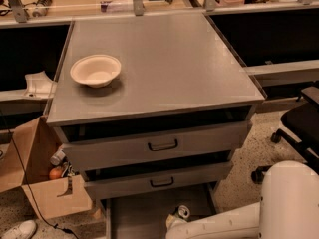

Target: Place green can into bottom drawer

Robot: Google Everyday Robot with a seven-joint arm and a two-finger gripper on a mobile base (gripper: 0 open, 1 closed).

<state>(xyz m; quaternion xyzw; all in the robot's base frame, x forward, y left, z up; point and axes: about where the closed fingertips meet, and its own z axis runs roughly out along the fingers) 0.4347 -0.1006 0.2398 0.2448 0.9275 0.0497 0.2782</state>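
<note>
The bottom drawer (144, 215) is pulled out at the foot of the grey cabinet, showing its flat grey floor. The green can (181, 213) is over the right part of that floor, its silver top facing up. My gripper (173, 224) is at the end of the white arm (224, 225), which reaches in from the lower right. It sits right against the can's lower left side, and its lower part is cut off by the frame edge.
A cream bowl (95, 70) rests on the cabinet top (164, 63) at the left. The two upper drawers (159, 146) with dark handles stand slightly ajar. A cardboard box (42, 183) stands on the floor at the left, and a black office chair (299, 128) at the right.
</note>
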